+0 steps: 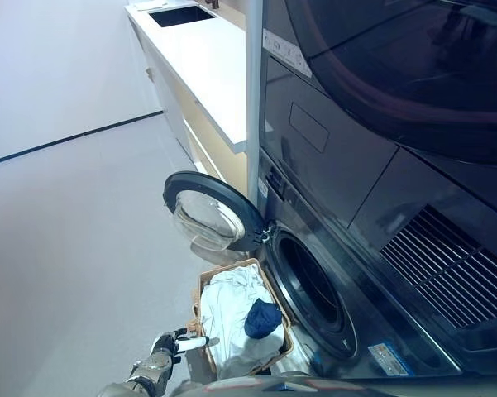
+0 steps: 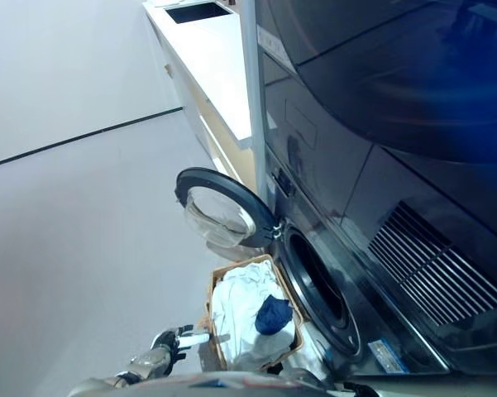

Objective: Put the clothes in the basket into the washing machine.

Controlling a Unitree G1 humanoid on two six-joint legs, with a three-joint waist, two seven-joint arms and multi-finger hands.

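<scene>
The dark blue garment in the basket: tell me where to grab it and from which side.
Take the dark blue garment by its bunched top, from above. It sits as a loose mound on the white clothes in the open-topped basket, so nothing covers it. It lies on the washing machine side, and the left hand is at the basket's opposite rim, so it would probably have to reach across.

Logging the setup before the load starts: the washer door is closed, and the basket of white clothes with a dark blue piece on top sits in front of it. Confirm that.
Not quite: the washer door is open, swung out to the left of the drum opening, as the left eye view shows. The basket does sit in front, holding white clothes with a dark blue piece on top.
</scene>
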